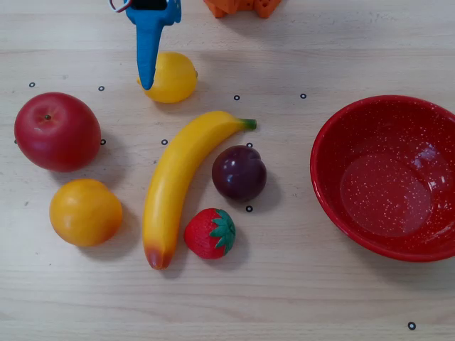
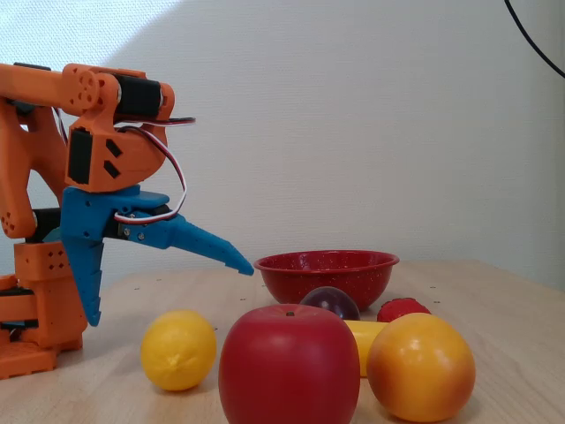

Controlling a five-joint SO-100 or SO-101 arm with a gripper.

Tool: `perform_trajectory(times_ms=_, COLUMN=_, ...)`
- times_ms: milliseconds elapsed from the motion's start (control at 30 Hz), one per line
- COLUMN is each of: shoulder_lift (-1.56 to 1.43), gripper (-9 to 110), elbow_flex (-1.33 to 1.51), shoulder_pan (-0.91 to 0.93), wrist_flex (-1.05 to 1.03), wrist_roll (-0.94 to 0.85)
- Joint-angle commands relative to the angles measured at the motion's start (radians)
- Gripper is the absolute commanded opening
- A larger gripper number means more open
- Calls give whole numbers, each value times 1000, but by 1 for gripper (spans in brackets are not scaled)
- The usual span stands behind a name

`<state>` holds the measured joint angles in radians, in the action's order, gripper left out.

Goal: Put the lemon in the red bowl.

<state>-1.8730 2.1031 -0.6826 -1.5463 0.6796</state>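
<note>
Here the gripper (image 2: 168,291) hangs above the table with its 2 blue fingers spread wide apart and nothing between them: in the fixed view 1 finger points straight down, its tip above the tabletop, and the other reaches out toward the right of that view. The lemon (image 2: 178,350) sits on the wood below the gap between the jaws, clear of both fingers in the fixed view. In the overhead view only 1 blue finger (image 1: 148,50) shows, coming in from the top edge and lying across the left side of the lemon (image 1: 170,77); whether it touches the fruit cannot be told from there. The red bowl (image 1: 387,177) stands well apart from the jaws, far to the right in the overhead view, open side up with nothing in it. Between the jaws and the bowl lie a banana (image 1: 178,181), a dark plum (image 1: 239,172) and a strawberry (image 1: 210,233). A red apple (image 1: 57,131) and an orange-yellow fruit (image 1: 85,212) sit below and left of the finger in the overhead view.
</note>
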Motion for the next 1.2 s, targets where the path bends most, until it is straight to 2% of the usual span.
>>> perform_trajectory(times_ms=0, shoulder_lift=-6, gripper=73, elbow_flex=-34, shoulder_pan=3, wrist_flex=31, wrist_roll=5)
perform_trajectory(times_ms=1167, shoulder_lift=201, gripper=73, elbow_flex=-26, shoulder_pan=104, wrist_flex=225, wrist_roll=-91)
